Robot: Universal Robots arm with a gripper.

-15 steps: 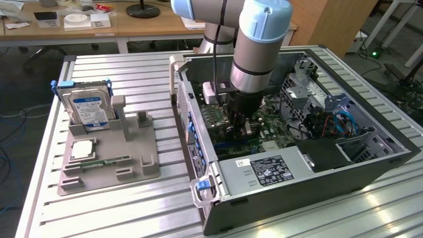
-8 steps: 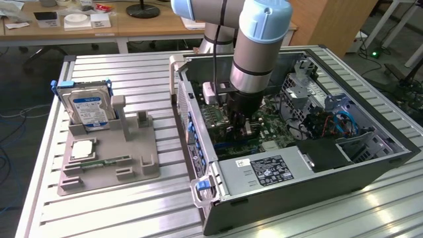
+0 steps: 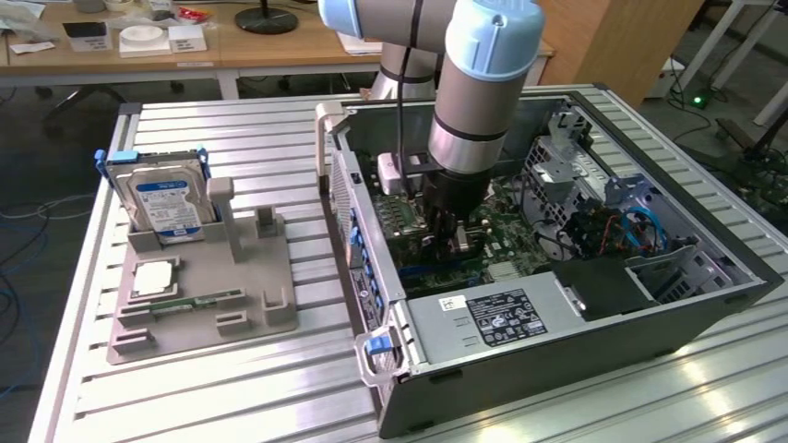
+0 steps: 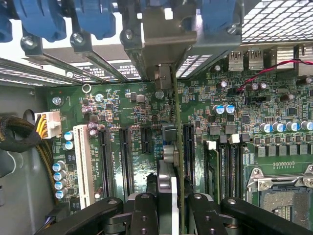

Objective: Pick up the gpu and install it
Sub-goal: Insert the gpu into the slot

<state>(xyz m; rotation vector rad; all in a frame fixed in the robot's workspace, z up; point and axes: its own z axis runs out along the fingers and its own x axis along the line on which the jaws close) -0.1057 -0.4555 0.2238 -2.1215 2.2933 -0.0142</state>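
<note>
The gpu point(image 4: 177, 147) is pinched edge-on by the gripper point(image 4: 168, 205), held upright over the motherboard point(image 4: 127, 112) inside the case point(image 3: 579, 323). If misaligned with its slot, the card could likely be jammed or nearby components struck.

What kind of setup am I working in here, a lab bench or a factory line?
Likely a lab or office workshop: an open computer case on a slatted metal table, a parts fixture holding a hard drive, and wooden desks behind.
</note>
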